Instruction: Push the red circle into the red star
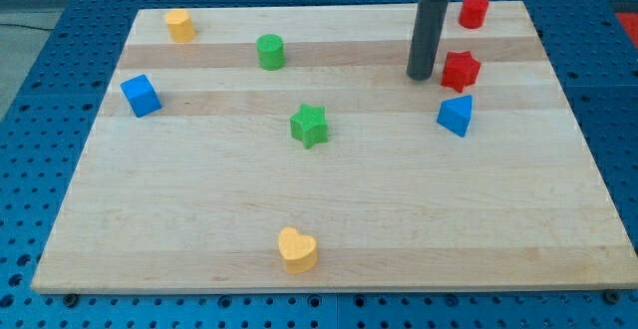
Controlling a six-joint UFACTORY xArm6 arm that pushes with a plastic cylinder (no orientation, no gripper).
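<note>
A: Board scan, left to right. Far left: blue cube block (141, 95). Upper left: yellow cylinder-like block (179, 25); exact shape unclear. Then green cylinder block (270, 51), green star block (309, 126) near centre, yellow heart block (297, 249) at bottom centre.

B: And the rod?

A: My tip (420, 76) rests on the pale wooden board (199, 199), upper right. No claw fitted, so nothing opens or holds; bare dark rod only. Red star block (461, 70) sits just right of the tip, a small gap between. Red circle block (473, 10) lies above the star, near the top edge, up and right of the tip, apart. Blue triangular block (456, 115) is just below the star.

B: Counts?

A: Two red, two blue, two green, two yellow; eight blocks.
</note>
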